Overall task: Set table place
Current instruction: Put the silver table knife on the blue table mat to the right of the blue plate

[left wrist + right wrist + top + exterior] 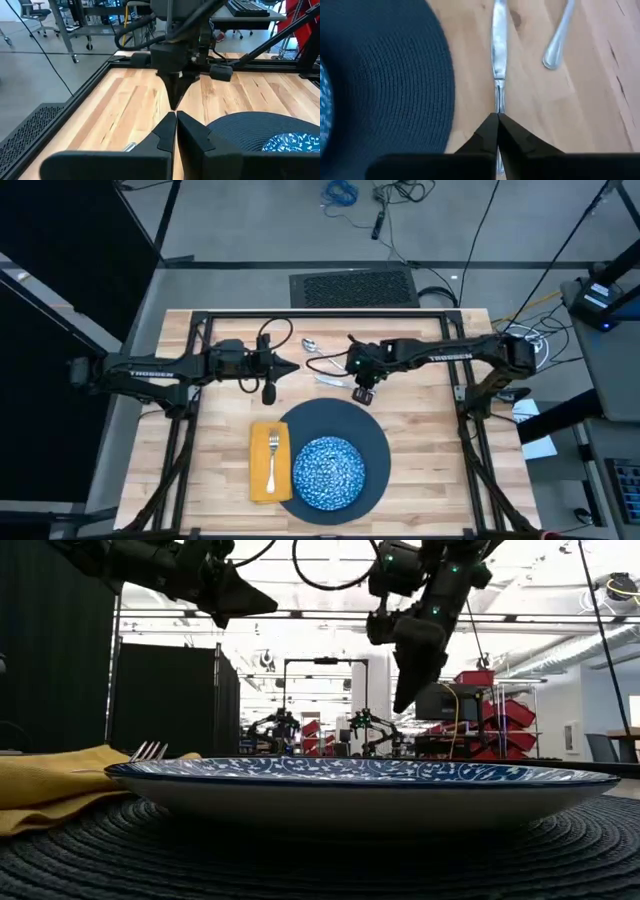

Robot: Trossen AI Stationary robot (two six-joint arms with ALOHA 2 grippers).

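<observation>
Right fingers [497, 120]: pressed together, hovering above knife [498, 45] handle end.
Left fingers [176, 125]: shut, empty, waiting mid-desk.
Knife: flat on desk [420, 430], beside mat [385, 75]; spoon [559, 35] nearby.
Done: fork [272, 455] on napkin [262, 480], plate [328, 472] on mat.
Tip: spread first, drop straight, pinch handle w/o nudging spoon.

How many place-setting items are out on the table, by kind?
Fork: 1
Knife: 1
Spoon: 1
Speckled plate: 1
Yellow napkin: 1
Dark round mat: 1
Total: 6
</observation>
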